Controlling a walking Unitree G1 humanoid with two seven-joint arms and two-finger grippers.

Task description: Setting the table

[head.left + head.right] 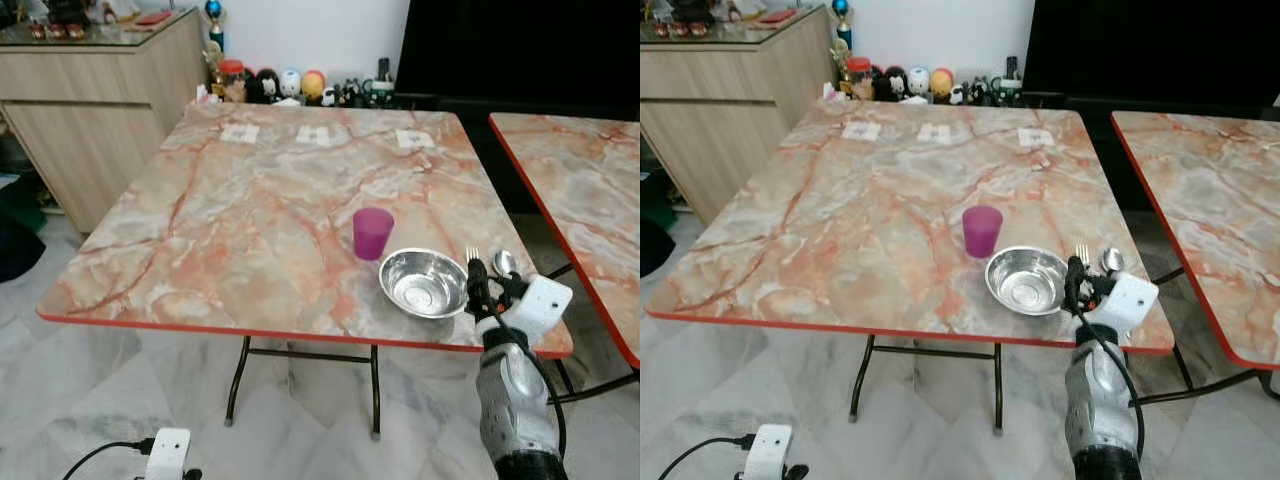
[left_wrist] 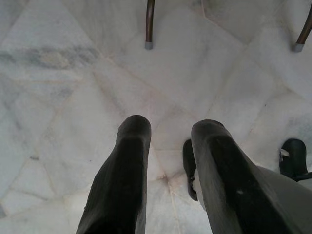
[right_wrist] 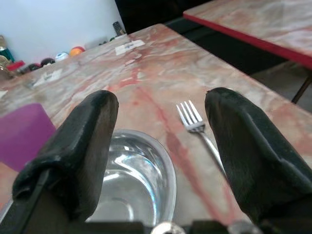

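A steel bowl [image 1: 423, 281] sits near the front right corner of the marble table [image 1: 250, 220], with a purple cup [image 1: 372, 232] just behind it on the left. Right of the bowl lie a fork [image 1: 472, 257] and a spoon [image 1: 506, 263]. My right gripper [image 1: 487, 282] hovers open at the table's front edge, between bowl and cutlery. In the right wrist view the fork [image 3: 195, 121] lies between my fingers [image 3: 83, 146], and the bowl [image 3: 136, 175] is under one of them. My left gripper [image 2: 165, 161] hangs open over the floor.
A second marble table [image 1: 580, 190] stands to the right with a narrow gap between. Three small cards [image 1: 315, 134] lie along the table's far edge. A wooden cabinet [image 1: 90, 90] is at the back left. Figurines [image 1: 290, 85] line the wall. A white device [image 1: 167, 452] is on my left arm.
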